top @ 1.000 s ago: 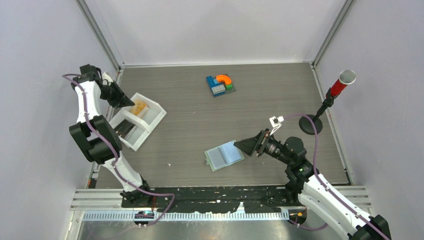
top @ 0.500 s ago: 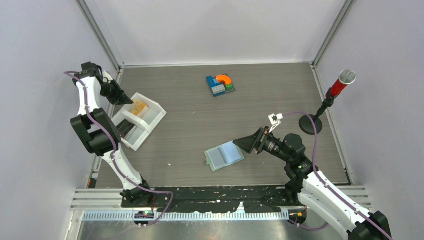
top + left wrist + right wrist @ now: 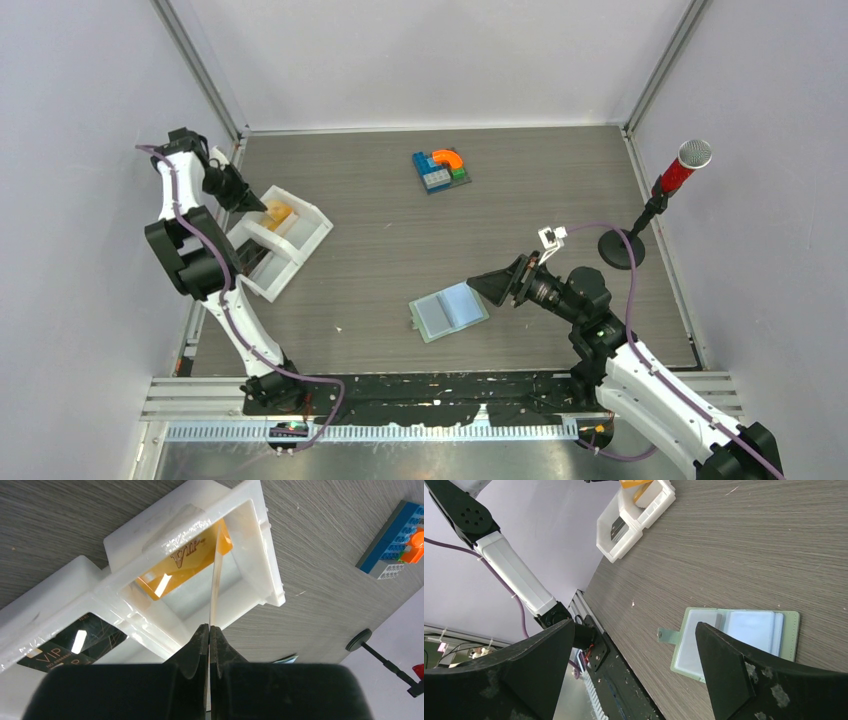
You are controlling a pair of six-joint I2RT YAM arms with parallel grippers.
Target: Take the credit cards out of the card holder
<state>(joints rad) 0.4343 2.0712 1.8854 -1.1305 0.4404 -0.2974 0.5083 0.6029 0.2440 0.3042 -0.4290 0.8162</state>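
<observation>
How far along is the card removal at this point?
Done: an orange plastic card and a dark card lie in separate compartments of the white tray. In hand: the left tool is shut on a thin card seen edge-on over the orange one. Left: dropping it; the open sage card holder looks empty.

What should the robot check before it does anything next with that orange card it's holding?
1. The left gripper is shut on the held orange card: ok.
2. That card points into the white tray compartment where the VIP card lies: ok.
3. The right gripper is open and empty: ok.
4. The card holder lies open: ok.
5. More cards are left in its sleeves: cannot tell.
</observation>
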